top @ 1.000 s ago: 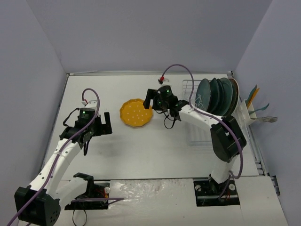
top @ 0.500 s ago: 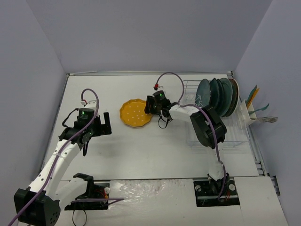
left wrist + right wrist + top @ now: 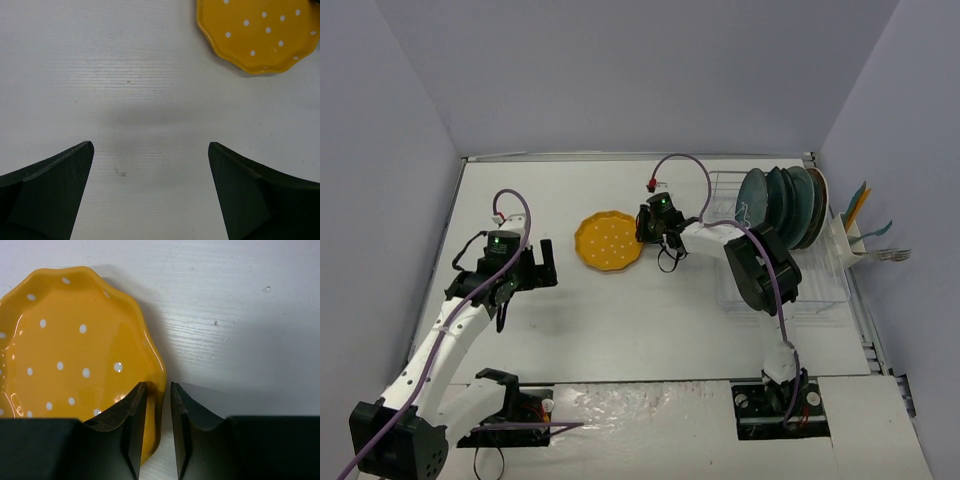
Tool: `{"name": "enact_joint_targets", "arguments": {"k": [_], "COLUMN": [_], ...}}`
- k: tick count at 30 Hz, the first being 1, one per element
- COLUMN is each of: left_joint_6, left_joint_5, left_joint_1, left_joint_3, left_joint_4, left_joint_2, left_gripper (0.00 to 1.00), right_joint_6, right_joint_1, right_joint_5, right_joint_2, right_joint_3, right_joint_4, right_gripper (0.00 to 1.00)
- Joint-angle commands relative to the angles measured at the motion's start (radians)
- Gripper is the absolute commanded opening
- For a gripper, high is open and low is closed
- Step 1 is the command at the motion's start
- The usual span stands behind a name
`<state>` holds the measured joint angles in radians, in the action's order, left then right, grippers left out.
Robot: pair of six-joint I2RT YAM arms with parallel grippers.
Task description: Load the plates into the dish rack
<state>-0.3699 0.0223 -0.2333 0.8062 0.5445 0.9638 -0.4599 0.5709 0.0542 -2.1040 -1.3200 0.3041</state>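
Observation:
The orange-yellow plate [image 3: 608, 240] with white dots lies flat on the table, left of the dish rack [image 3: 820, 292]. My right gripper [image 3: 642, 234] sits at its right rim. In the right wrist view the plate [image 3: 75, 355] has its wavy rim between the jaws of that gripper [image 3: 157, 386]: one finger rests inside, the other outside, nearly together. Several teal and grey-green plates [image 3: 780, 205] stand upright in the rack. My left gripper [image 3: 546, 262] hovers open over bare table left of the plate [image 3: 257, 35]; the left gripper [image 3: 150, 145] holds nothing.
A side utensil holder [image 3: 855, 235] with cutlery hangs on the rack's right end. Grey walls close in the table on the left, back and right. Purple cables loop above both wrists.
The right arm lowered to the plate's rim and its jaws closed from wide to a narrow pinch around it. The plate and the left arm have not moved.

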Motion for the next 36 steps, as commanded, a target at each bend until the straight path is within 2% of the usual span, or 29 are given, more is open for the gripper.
{"name": "enact_joint_targets", "arguments": {"k": [1, 6, 11, 15, 21, 29, 36], "left_joint_6": [0.02, 0.022, 0.023, 0.021, 0.019, 0.017, 0.016], "left_joint_5": [-0.003, -0.008, -0.005, -0.01, -0.009, -0.012, -0.01], "left_joint_1": [0.006, 0.007, 0.008, 0.007, 0.008, 0.008, 0.008], "left_joint_3": [0.028, 0.03, 0.029, 0.031, 0.031, 0.03, 0.03], "left_joint_4": [-0.034, -0.032, -0.038, -0.039, -0.043, -0.046, -0.046], "left_joint_2": [-0.008, -0.015, -0.021, -0.024, -0.03, -0.037, -0.034], "left_gripper": [0.97, 0.97, 0.97, 0.97, 0.97, 0.97, 0.97], "right_joint_6": [0.055, 0.056, 0.114, 0.198, 0.33, 0.481, 0.652], "right_joint_1": [0.016, 0.017, 0.023, 0.039, 0.068, 0.107, 0.126], "right_joint_5": [0.009, -0.027, -0.094, -0.228, -0.351, -0.506, -0.706], "right_joint_2": [-0.005, -0.002, 0.088, 0.204, 0.32, 0.44, 0.51], "right_joint_3": [-0.043, -0.064, -0.109, -0.17, -0.236, -0.251, -0.28], "right_joint_4": [-0.071, -0.124, -0.186, -0.28, -0.363, -0.376, -0.375], "right_gripper": [0.22, 0.0, 0.0, 0.0, 0.0, 0.0, 0.0]}}
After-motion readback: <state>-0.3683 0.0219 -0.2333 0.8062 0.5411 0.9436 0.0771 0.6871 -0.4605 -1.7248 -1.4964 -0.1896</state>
